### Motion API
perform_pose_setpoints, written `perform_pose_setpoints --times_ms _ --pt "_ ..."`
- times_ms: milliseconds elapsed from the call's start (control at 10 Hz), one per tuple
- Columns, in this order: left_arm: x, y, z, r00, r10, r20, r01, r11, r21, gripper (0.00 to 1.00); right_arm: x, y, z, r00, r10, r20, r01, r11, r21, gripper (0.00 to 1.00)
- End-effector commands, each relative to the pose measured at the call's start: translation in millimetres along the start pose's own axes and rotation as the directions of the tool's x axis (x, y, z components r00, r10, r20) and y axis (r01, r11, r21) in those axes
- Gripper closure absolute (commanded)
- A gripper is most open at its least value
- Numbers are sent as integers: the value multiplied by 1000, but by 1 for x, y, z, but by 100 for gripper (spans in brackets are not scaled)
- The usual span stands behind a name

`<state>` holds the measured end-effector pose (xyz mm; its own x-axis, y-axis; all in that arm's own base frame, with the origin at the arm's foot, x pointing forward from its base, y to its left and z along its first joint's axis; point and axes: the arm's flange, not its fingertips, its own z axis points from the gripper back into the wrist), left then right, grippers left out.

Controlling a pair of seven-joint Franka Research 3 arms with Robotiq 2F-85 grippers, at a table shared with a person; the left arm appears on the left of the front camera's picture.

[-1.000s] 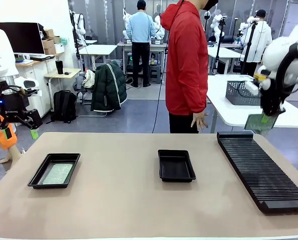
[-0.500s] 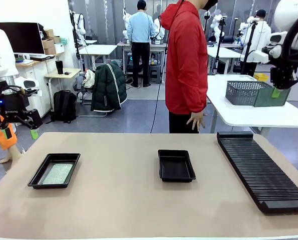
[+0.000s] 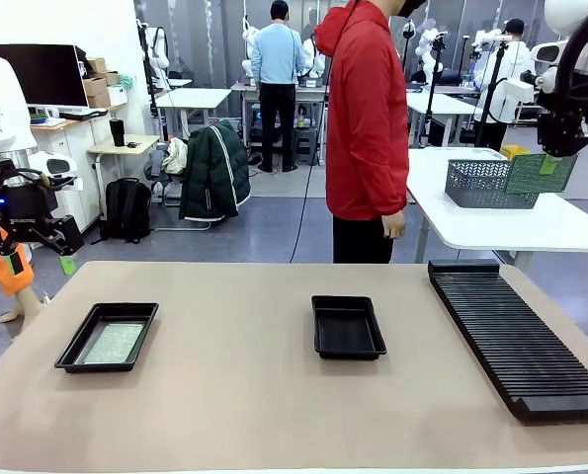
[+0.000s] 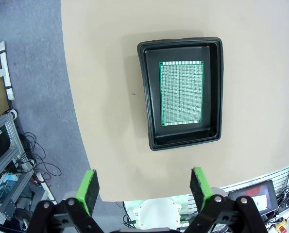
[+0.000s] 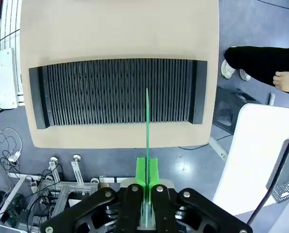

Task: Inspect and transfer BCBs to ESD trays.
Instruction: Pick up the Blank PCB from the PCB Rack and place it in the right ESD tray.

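Two ESD trays (image 3: 348, 331) left of slotted rack (image 3: 516, 336): nearer tray (image 3: 320, 331) bare black inside; farther tray (image 3: 76, 344) holds one BCB (image 3: 114, 343) lying flat. Right gripper (image 3: 548, 164) clamped on second BCB (image 3: 531, 175), high above rack's far end. Left gripper (image 3: 42, 263) jaws spread, gripping nothing, farthest left of rack.

bcb (image 3: 114, 343) flat in left esd tray (image 3: 96, 367) (second bcb (image 3: 526, 176) aloft)
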<state>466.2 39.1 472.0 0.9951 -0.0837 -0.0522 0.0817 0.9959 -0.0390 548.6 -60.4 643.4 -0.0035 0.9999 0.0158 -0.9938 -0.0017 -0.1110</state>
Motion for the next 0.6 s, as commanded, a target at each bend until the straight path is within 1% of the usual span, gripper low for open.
perform_pose_setpoints --times_ms 0,500 --pt "-1 1 -2 1000 -5 13 5 1000 -1 0 0 4 -3 1000 0 1 0 1000 4 100" --pt "-1 1 -2 1000 -5 13 5 1000 -1 0 0 4 -3 1000 0 1 0 1000 4 100"
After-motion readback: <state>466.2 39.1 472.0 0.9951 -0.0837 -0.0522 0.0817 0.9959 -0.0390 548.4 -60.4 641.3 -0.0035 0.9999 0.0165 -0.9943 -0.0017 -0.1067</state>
